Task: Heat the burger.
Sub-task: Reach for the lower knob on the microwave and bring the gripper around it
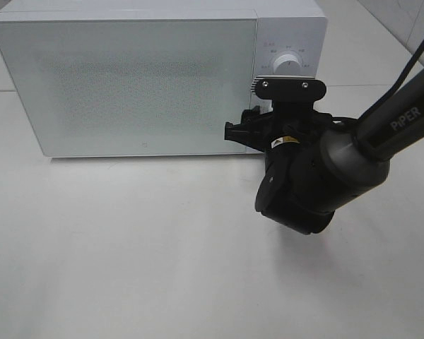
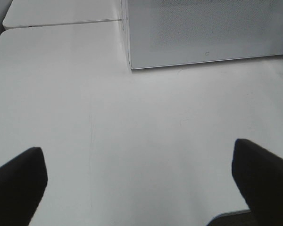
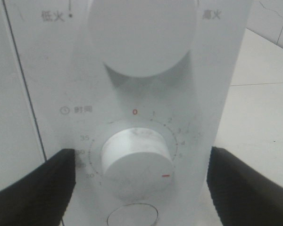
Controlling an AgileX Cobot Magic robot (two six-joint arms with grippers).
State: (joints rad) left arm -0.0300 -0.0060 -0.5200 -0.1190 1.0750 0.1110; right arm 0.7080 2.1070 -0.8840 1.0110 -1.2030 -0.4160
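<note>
The burger shows in no view. The white microwave (image 1: 127, 85) stands at the back of the table with its frosted door shut. My right gripper (image 3: 139, 162) is open in front of the control panel, with one finger on either side of the lower timer knob (image 3: 137, 165) and not touching it. The knob's red mark (image 3: 166, 176) points away from the 0. The upper power knob (image 3: 141, 33) is above it. In the high view the right wrist (image 1: 290, 134) covers the lower panel. My left gripper (image 2: 137, 162) is open and empty over bare table.
The white table (image 1: 162, 254) spreads out in front of the microwave. The microwave's front lower corner (image 2: 132, 66) shows in the left wrist view. A second table surface (image 2: 47, 14) adjoins beyond a seam. The right arm's dark link (image 1: 403, 120) reaches in from the right edge.
</note>
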